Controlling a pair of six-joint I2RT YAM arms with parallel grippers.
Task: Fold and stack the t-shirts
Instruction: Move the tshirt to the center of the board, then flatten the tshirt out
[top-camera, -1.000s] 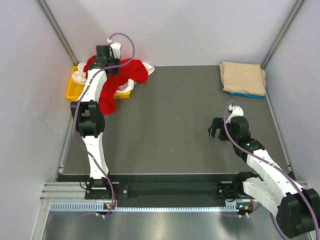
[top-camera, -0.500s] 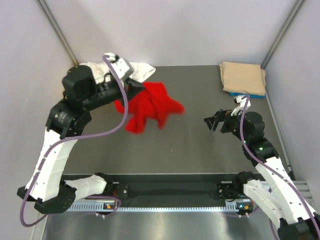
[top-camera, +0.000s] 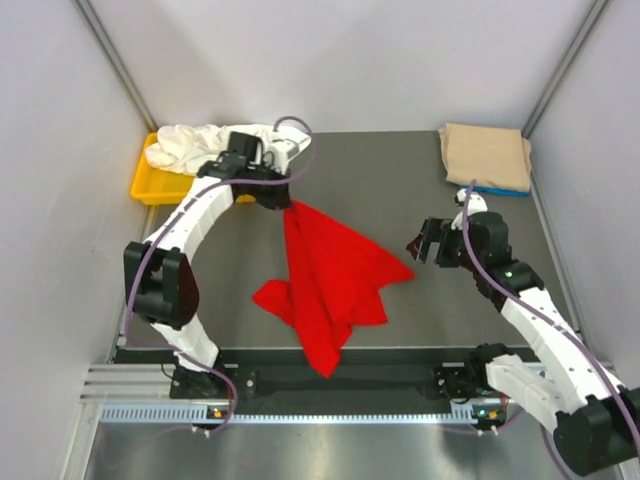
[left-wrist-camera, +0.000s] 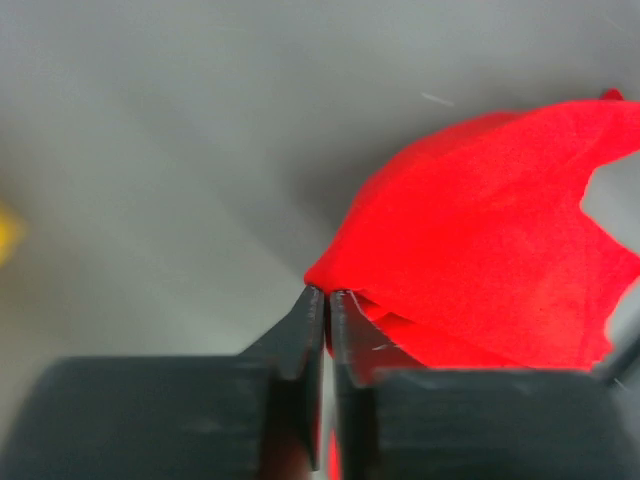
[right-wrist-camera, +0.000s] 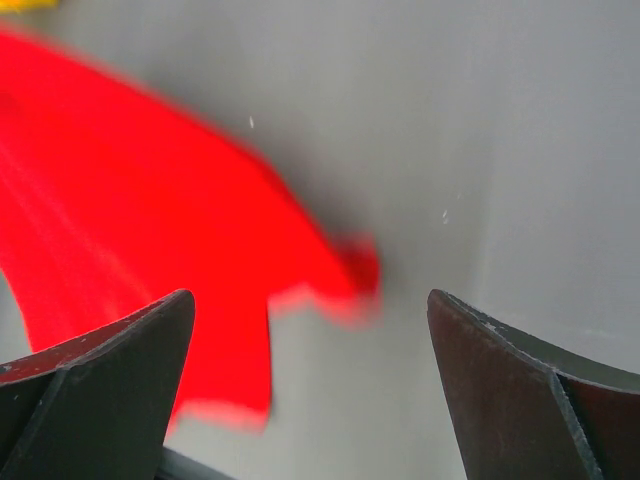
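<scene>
Jaws pinch red tee (left-wrist-camera: 480, 250), clear L-wrist cam only.

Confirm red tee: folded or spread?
Spread: the red tee fans loosely over the table, one corner pinched in the left pincer.

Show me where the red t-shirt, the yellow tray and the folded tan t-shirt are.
red t-shirt (top-camera: 330, 280): top view, middle of the spread cloth.
yellow tray (top-camera: 152, 188): top view, bare near rim.
folded tan t-shirt (top-camera: 485, 155): top view, centre of its top face.
</scene>
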